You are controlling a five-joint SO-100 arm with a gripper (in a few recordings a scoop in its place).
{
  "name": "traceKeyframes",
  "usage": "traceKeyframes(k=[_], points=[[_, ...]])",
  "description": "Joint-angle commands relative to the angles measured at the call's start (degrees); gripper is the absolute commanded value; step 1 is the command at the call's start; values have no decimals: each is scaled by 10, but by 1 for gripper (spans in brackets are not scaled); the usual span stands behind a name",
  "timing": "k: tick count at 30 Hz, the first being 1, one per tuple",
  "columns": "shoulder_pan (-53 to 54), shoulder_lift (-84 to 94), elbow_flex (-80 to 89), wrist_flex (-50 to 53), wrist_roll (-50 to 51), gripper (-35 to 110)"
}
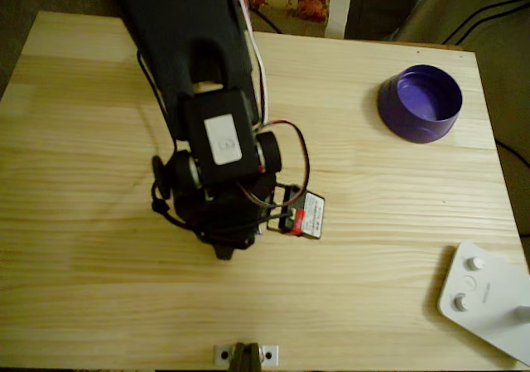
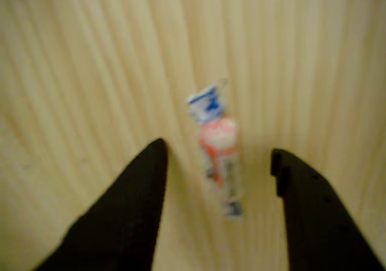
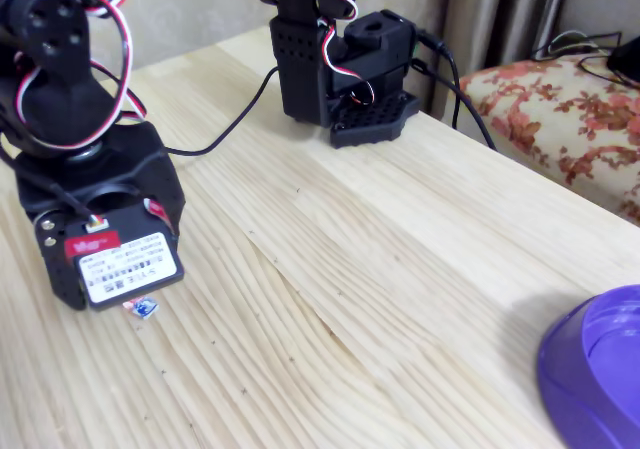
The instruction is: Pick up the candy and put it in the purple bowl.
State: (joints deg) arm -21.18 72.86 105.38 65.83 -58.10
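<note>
The candy [image 2: 220, 156] lies flat on the wooden table, a thin wrapped sweet with a white and orange-pink middle and blue-and-white twisted ends. In the wrist view my open gripper [image 2: 220, 156] straddles it, one black finger [image 2: 136, 204] at its left, the other at its right, neither touching. In the fixed view one blue end of the candy [image 3: 141, 307] peeks out under the gripper head. The purple bowl [image 1: 421, 103] stands upright at the table's far right in the overhead view, well away from the arm [image 1: 217, 148], and shows at the lower right as the bowl [image 3: 600, 369] in the fixed view.
A white flat device with round buttons [image 1: 484, 297] lies at the table's near right corner. The arm's base [image 3: 340, 59] with its cables stands at the table's back edge. A flowered cushion [image 3: 560, 99] sits beyond the table. Bare wood lies between arm and bowl.
</note>
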Motion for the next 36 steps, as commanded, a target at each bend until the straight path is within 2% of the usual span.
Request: traceKeyframes(k=[1,9,19,36], points=[[1,96,-40,44,25,38],[-2,91,-29,63,75,38],[-16,69,-21,15,51,38],[-19,37,-6,-10,40,38]])
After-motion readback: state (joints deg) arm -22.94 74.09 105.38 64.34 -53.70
